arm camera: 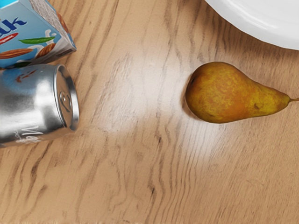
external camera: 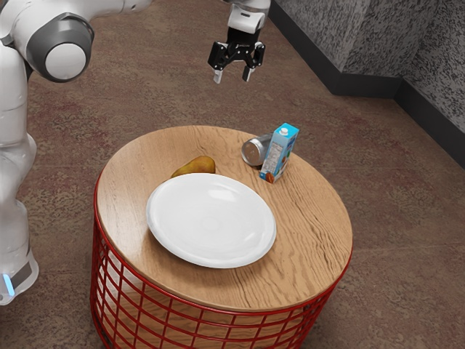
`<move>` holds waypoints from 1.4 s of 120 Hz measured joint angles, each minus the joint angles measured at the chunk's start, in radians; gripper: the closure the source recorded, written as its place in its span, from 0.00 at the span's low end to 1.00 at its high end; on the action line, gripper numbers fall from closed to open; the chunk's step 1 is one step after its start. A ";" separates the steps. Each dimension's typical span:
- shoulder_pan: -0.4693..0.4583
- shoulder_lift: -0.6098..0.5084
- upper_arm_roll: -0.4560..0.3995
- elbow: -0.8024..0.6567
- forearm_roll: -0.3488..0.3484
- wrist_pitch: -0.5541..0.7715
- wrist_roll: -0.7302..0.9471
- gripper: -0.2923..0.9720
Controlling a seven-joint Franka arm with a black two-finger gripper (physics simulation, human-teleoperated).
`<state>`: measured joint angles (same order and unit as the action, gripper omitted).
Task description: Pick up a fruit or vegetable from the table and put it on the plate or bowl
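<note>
Tool (external camera: 232,77) open and empty, high above wooden surface (external camera: 312,233), pear (external camera: 194,166) just beyond far rim of white plate (external camera: 211,218), can (external camera: 254,150) lying beside milk carton (external camera: 280,152) at right

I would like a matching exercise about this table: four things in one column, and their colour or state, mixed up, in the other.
Things:
1. pear
2. can
3. milk carton
4. plate

Descriptions:
a. white, nothing on it
b. silver, lying on its side
c. yellow-brown, next to the plate
d. mostly blue, standing upright

Pairs: 1-c; 2-b; 3-d; 4-a.
</note>
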<state>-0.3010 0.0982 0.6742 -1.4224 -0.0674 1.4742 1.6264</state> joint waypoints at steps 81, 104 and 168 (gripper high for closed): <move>0.053 -0.669 -0.279 -0.259 0.100 -0.349 -0.329 0.23; -0.061 -0.572 -0.198 -0.276 0.140 -0.264 -0.471 0.23; 0.001 -0.126 0.071 -0.272 -0.141 -0.022 -0.821 0.23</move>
<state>-0.3004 -0.0278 0.7456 -1.6948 -0.2083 1.4519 0.8049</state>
